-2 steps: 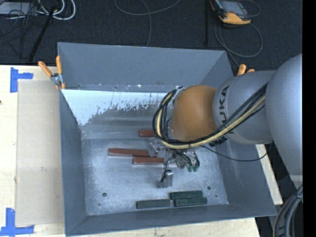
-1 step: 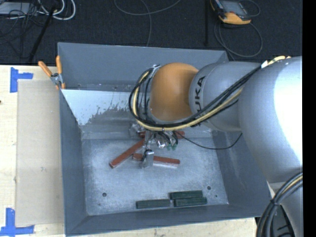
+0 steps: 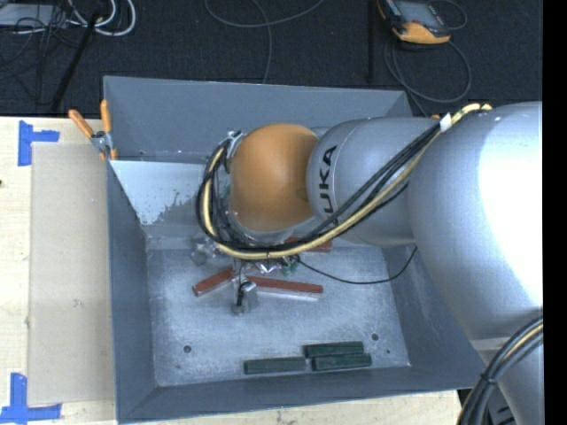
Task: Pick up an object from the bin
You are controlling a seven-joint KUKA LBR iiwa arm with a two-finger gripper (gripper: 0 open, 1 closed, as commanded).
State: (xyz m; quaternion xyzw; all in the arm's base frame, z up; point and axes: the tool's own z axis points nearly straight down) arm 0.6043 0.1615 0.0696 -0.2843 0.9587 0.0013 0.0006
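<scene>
Gripper (image 3: 241, 297) hangs low mid-way across the grey metal bin (image 3: 133, 326), over two flat reddish-brown sticks (image 3: 292, 285) (splayed left and right). Can't tell if it's apart or clamped. Dark green rectangular bars (image 3: 275, 366) lie along the near side.

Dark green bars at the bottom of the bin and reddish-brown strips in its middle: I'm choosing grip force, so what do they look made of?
The dark green bars look like hard plastic or painted wood: matte, straight-edged, with no glint. The reddish-brown strips look like stained wood or plastic: flat, thin and equally dull. The look leaves both open.
</scene>
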